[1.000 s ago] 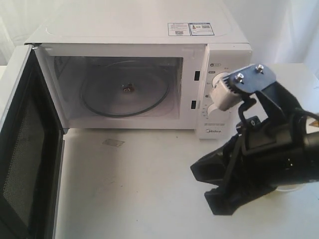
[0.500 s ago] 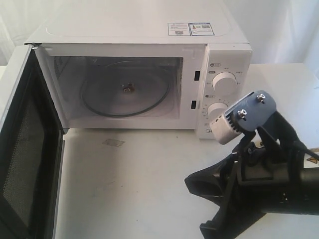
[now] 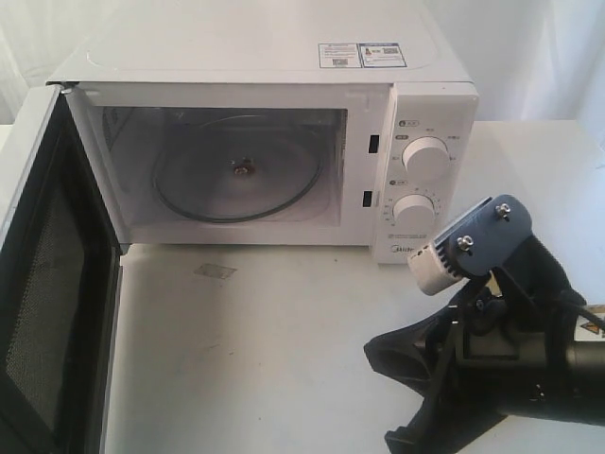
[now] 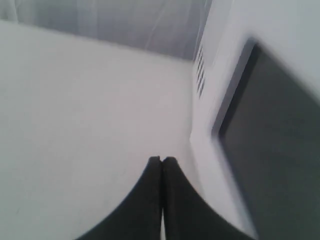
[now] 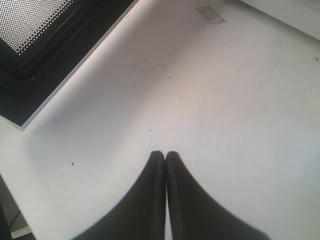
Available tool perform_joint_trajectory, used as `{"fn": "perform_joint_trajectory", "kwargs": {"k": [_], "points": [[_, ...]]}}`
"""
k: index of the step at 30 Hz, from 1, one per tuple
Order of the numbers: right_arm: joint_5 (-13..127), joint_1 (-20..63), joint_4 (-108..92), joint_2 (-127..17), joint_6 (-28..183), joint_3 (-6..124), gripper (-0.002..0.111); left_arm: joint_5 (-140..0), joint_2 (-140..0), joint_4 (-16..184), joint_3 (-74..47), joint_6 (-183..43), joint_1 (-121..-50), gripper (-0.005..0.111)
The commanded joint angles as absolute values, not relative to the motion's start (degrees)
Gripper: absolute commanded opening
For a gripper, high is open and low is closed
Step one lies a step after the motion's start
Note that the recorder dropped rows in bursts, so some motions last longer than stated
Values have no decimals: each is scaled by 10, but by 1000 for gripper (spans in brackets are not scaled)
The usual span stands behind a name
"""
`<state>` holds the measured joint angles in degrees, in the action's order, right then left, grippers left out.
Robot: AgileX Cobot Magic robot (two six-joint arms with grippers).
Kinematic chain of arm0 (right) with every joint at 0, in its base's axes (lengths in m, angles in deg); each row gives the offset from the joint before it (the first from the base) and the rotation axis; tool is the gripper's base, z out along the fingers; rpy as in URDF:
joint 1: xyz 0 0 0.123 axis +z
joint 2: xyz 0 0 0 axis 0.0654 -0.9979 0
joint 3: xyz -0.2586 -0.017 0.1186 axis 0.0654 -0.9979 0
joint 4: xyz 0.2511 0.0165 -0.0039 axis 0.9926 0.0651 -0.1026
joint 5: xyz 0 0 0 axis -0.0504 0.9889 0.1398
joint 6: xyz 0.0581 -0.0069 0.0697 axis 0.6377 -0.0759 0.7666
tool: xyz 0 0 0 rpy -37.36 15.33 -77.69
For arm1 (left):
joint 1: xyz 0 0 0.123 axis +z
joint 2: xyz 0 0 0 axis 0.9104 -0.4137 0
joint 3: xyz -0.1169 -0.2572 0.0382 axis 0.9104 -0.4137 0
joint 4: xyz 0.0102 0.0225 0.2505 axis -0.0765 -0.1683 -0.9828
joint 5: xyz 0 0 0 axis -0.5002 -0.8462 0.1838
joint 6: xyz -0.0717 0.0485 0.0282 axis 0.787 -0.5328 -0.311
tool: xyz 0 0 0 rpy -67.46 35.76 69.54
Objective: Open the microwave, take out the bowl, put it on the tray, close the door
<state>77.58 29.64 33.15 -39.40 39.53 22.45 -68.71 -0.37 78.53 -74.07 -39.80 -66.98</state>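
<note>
We note the right hand (image 5: 163, 156) pressed together over the surface (image 3: 284, 350). The microwave (image 3: 265, 57) stands beyond it, its door (image 3: 47, 312) swung open. The left hand (image 4: 161, 161) is pressed together too, near the door.

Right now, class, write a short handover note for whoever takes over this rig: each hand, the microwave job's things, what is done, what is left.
Left hand: shut, empty, close by the outer side of the door.
Right hand: shut, empty, over the table in front of the microwave.
The door stands wide open; only the glass turntable shows inside. The bowl and tray are not in view.
Done: door open, bowl out of the cavity.
Left: confirm the bowl sits on the tray, then close the door.
</note>
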Motion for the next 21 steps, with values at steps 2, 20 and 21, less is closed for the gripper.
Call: {"fn": "perform_joint_trajectory", "kwargs": {"k": [2,20,21], "points": [[767,299,334,-391,391,220,0,-957,-1,791,-743,-296,-668,0],[759,299,334,-391,386,220,0,-208,-150,913,-359,-632,-668,0],[759,299,334,-391,384,220,0,-182,-155,926,-352,-670,-668,0]]}}
